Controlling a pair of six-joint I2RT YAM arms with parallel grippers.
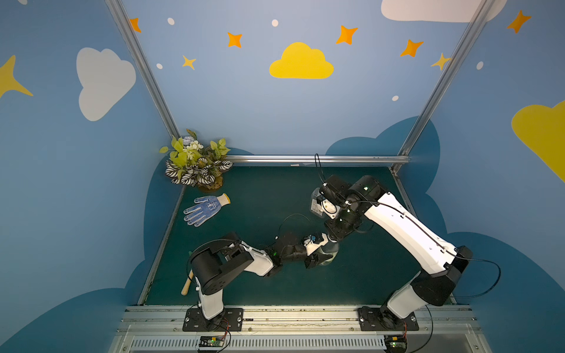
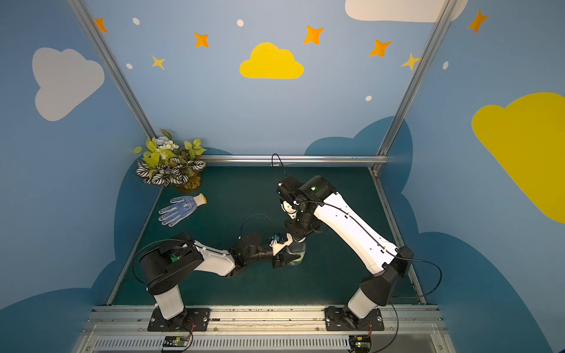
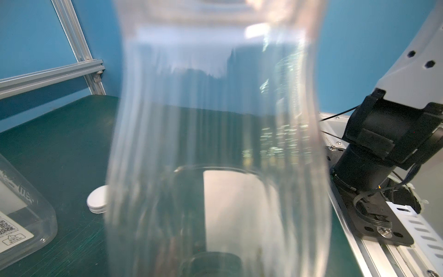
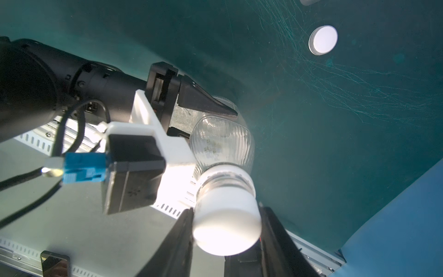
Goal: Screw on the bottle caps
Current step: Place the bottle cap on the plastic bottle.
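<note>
Mid-mat, the slim round clear plastic bottle [image 4: 223, 144] is upright, with the left claw [image 1: 322, 253] pinched tight on its ribbed body from the left. From above, the right claw [image 4: 226, 230] is clamped narrow on the small white round plastic screw cap [image 4: 225, 211] sitting on that bottle's neck. A second white screw cap [image 4: 323, 40] lies loose on the green mat [image 4: 335, 144], farther back, near the squat clear square-shouldered bottle with a white label [image 3: 24, 215], apart from both claws.
</note>
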